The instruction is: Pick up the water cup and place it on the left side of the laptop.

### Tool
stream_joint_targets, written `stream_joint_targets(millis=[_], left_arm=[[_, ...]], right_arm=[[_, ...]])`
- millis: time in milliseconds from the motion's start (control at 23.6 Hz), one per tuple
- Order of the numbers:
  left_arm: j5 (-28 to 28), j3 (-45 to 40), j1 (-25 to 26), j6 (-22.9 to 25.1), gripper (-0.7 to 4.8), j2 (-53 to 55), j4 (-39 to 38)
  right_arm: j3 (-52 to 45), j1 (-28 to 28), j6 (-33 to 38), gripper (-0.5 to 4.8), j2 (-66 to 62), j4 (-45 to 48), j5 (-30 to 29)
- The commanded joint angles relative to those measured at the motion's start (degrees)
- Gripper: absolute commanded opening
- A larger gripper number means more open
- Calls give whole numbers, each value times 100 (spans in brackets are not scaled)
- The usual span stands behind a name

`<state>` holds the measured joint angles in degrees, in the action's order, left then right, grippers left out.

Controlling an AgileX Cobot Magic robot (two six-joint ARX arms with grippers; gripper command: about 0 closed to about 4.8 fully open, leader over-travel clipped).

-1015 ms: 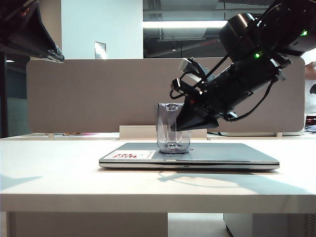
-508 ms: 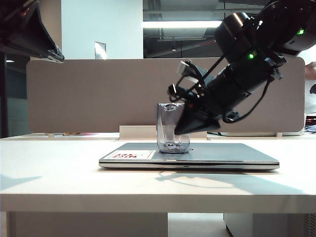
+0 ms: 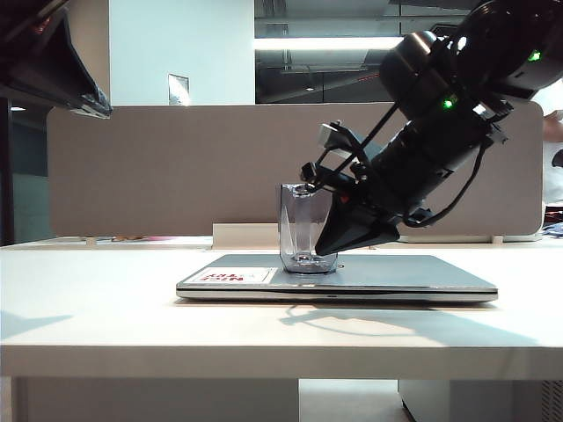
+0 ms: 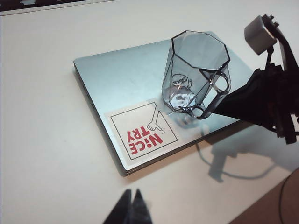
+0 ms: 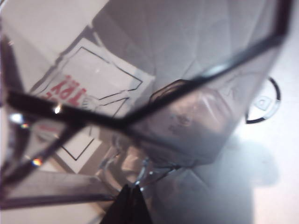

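Note:
The water cup [image 3: 303, 224], clear grey-blue with faceted sides, stands upright on the lid of the closed silver laptop [image 3: 396, 272], near its left half. My right gripper [image 3: 324, 248] reaches down from the right, its dark fingertips shut on nothing beside the cup's thin loop handle [image 4: 219, 86]. In the right wrist view the cup [image 5: 187, 116] fills the picture, with the right gripper [image 5: 131, 189] shut and empty beside the handle's base. My left gripper [image 4: 132, 196] hangs shut and empty high above the table, short of the laptop [image 4: 121, 74]. From outside, the left gripper [image 3: 104, 107] shows at the upper left.
A white sticker with red print [image 4: 142, 133] lies on the lid beside the cup. A grey partition [image 3: 176, 167] runs along the table's far edge. White tabletop [image 3: 88, 299] stretches left of the laptop.
My right gripper has tipped and turned slightly at the cup's handle while staying there. The cup has hardly shifted on the lid. The left arm has stayed still.

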<state>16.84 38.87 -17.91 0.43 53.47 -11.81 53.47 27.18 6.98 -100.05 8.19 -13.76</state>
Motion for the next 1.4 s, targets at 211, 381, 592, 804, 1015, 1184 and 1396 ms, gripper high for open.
stream_joint_targets(millis=[211, 381, 592, 804, 1015, 1184, 1396], left_arm=[[-35, 46, 7, 26, -6, -11, 28], [-35, 46, 7, 26, -6, -11, 26], [-114, 46, 7, 63, -6, -11, 28], [-160, 46, 7, 68, -6, -11, 24], [-162, 46, 7, 68, -6, -11, 7], [-160, 46, 7, 63, -6, -11, -55], [-118, 33, 4, -229, -6, 44, 46]], right_arm=[[31, 68, -13, -5, 24, 94, -162], [31, 68, -9, -5, 24, 190, -164], [31, 131, 42, -5, 24, 433, -433], [31, 407, 46, -5, 22, 640, -391], [31, 494, 48, -5, 22, 680, -284], [31, 494, 52, -5, 35, 514, -289], [31, 492, -28, -5, 372, -186, -44]])
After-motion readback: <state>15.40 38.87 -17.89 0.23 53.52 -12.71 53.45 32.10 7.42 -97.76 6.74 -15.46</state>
